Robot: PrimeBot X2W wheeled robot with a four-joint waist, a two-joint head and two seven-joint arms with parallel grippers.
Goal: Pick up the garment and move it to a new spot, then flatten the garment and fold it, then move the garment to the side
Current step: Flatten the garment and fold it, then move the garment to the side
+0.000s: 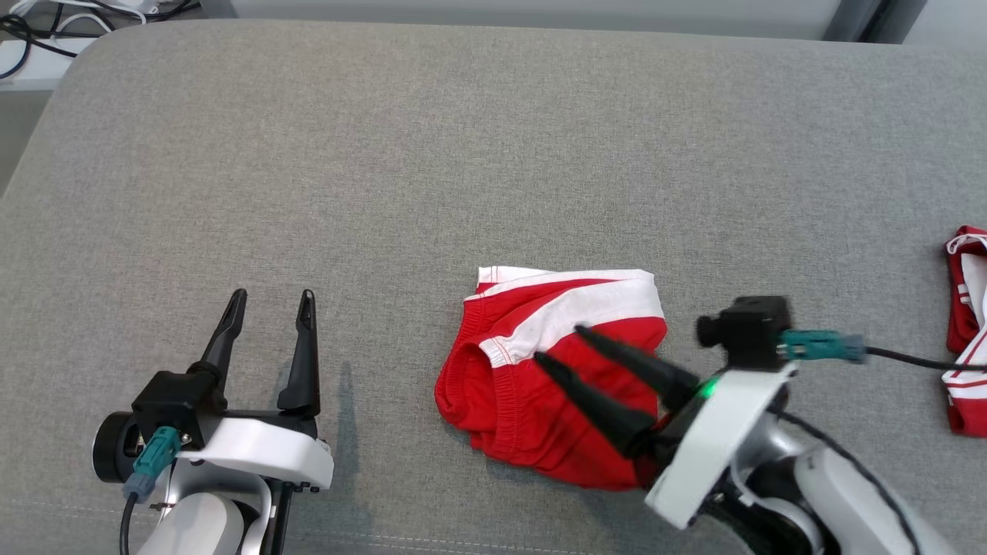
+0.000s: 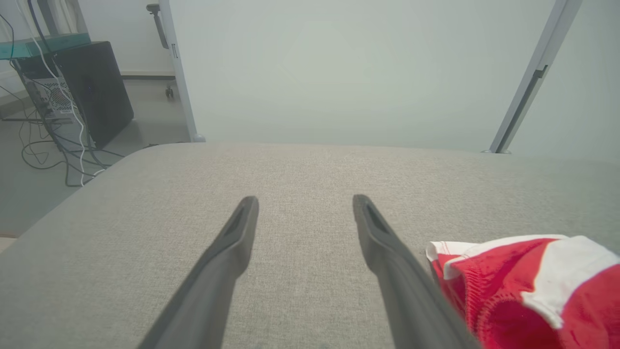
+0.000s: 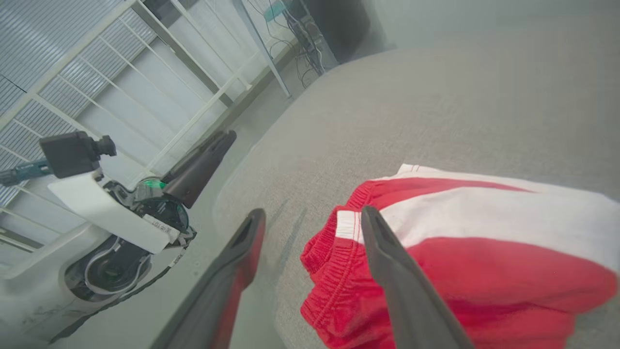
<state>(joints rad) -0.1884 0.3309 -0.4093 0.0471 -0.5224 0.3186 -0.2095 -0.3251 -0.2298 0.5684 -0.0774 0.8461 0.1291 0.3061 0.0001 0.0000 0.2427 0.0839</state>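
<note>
1. We see the garment (image 1: 532,385), red shorts with a white band, lying loosely folded on the grey surface (image 1: 385,154). It is close to the near edge, a little right of the middle.
2. The white band (image 1: 586,304) is on the side toward the far edge. The gathered red waist faces the left edge.
3. Right gripper (image 1: 557,343): fingers spread, pointing toward the far left corner and hanging over the middle of the garment. The tips don't touch the cloth.
4. Right wrist view: one finger (image 3: 402,291) runs over the red cloth. The other (image 3: 227,276) is over bare grey just beside the garment's edge.
5. Left gripper (image 1: 274,293): fingers spread wide, pointing at the far edge. It is over bare grey by the near left corner, well apart from the garment.
6. Left wrist view: the garment sits just beside the finger on that view's right, low in the corner.
7. A second red-and-white piece of clothing (image 1: 968,331) lies toward the right edge, well apart from the garment.
8. Past the far left corner we see cables (image 2: 72,160) and a dark computer case (image 2: 97,87) on the floor.
</note>
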